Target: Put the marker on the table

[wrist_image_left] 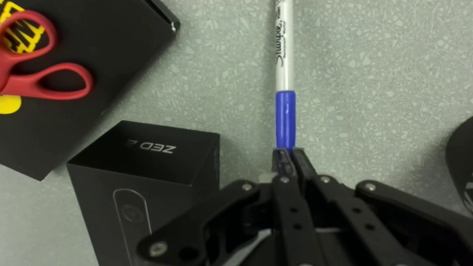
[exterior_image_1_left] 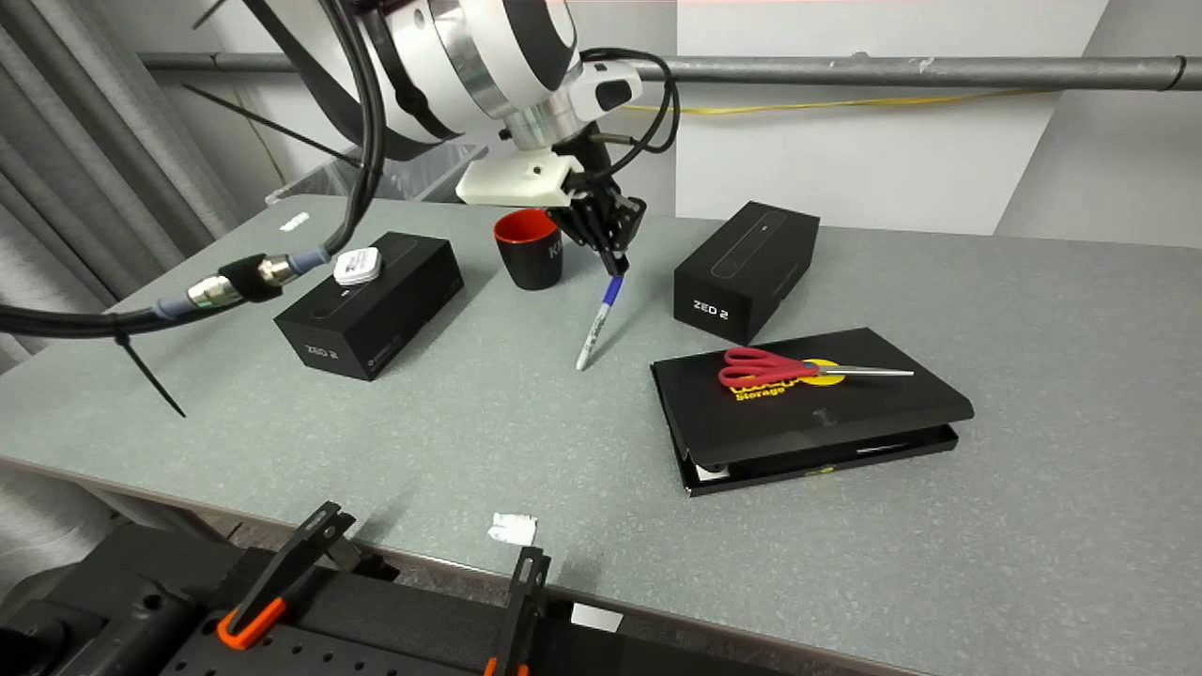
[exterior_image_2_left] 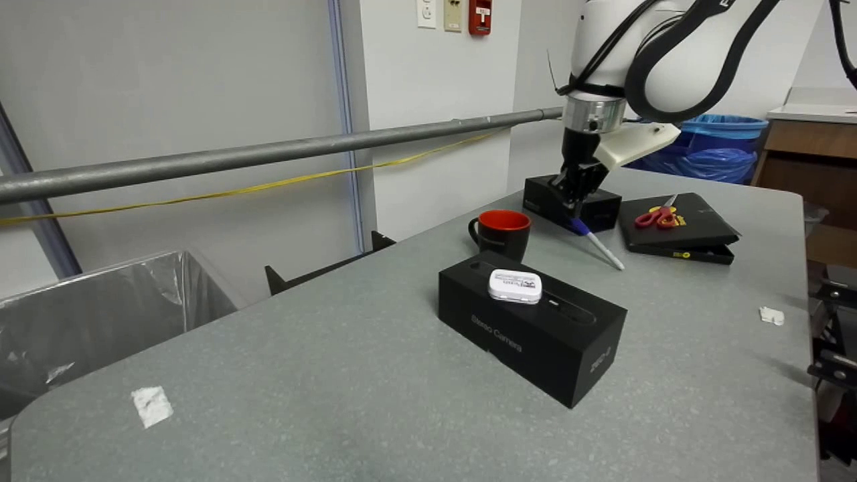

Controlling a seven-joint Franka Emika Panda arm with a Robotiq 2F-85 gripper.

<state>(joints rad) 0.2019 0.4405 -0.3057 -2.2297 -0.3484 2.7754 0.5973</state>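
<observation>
Above gray bench (exterior_image_1_left: 1052,394), fingers (wrist_image_left: 283,164) clamped on blue-capped end of tilted Sharpie marker (wrist_image_left: 285,74), white end low, bench contact unclear. Placing step apparently in hand; next move likely calls for lowering, laying flat, letting go. White tin (exterior_image_2_left: 514,286) shows in both exterior views, not wrist view; marker's brand legible only in wrist view.

in both exterior views we see the arm (exterior_image_1_left: 427,75) extended above the tabletop (exterior_image_1_left: 1052,451), with the wrist (exterior_image_2_left: 593,115) high over its surface; in an exterior view we find the gripper (exterior_image_1_left: 616,267) pointing down, slightly tilted, nearer the far edge than the near edge; in the wrist view we see its two fingers (wrist_image_left: 286,192) side by side, tips pinched close together
</observation>
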